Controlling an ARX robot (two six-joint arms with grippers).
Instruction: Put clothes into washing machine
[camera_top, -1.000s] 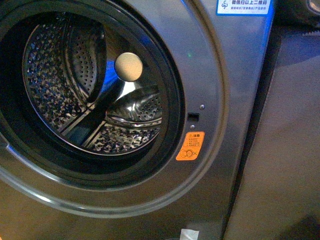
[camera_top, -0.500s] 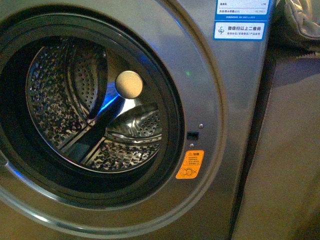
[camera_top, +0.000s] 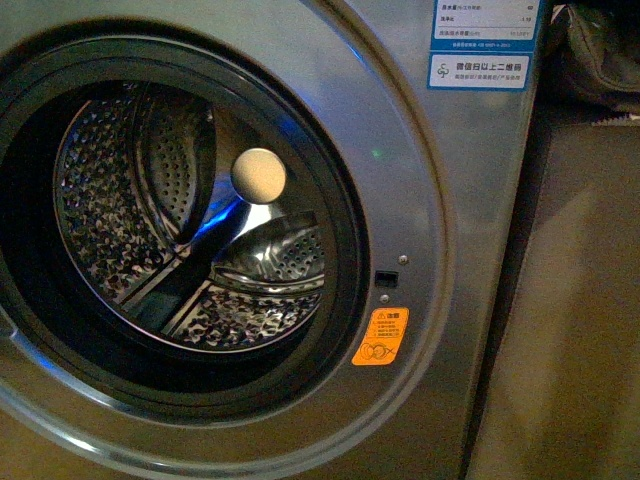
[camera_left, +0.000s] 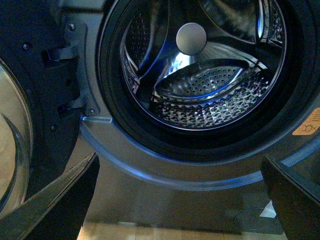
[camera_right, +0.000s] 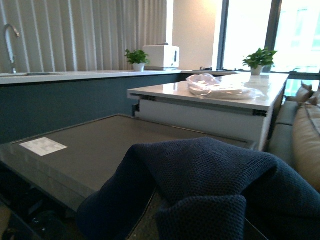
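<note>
Draping over the right gripper, clothes (camera_right: 210, 170) hide its jaws; can't tell open or closed. Left gripper (camera_left: 178, 159) jaws spread wide apart. Ahead of them, washing machine (camera_left: 150, 195) porthole rim, door (camera_left: 50, 100) swung open off to one side; perforated drum (camera_left: 210, 85) deeper in, past the rim.
</note>
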